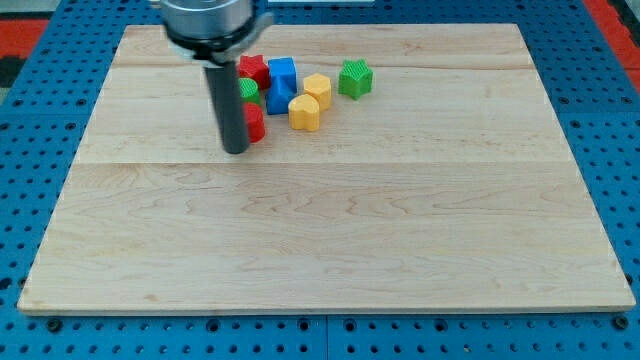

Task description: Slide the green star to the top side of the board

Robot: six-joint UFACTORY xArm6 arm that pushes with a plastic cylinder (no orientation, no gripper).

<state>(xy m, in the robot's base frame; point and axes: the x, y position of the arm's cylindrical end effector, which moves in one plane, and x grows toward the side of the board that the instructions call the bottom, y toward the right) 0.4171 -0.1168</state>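
The green star [354,78] lies near the view's top, a little right of the middle, apart from the other blocks. My tip [235,150] stands to its left and lower, touching the left side of a red block [254,122]. A cluster sits between them: a red star [253,69], a small green block [247,89] partly hidden by the rod, two blue blocks [281,83] and two yellow blocks [317,89] [304,112]. The rod covers part of the cluster's left side.
The wooden board [330,220] lies on a blue perforated table [30,130]. The arm's dark round mount [208,20] hangs over the board's top left.
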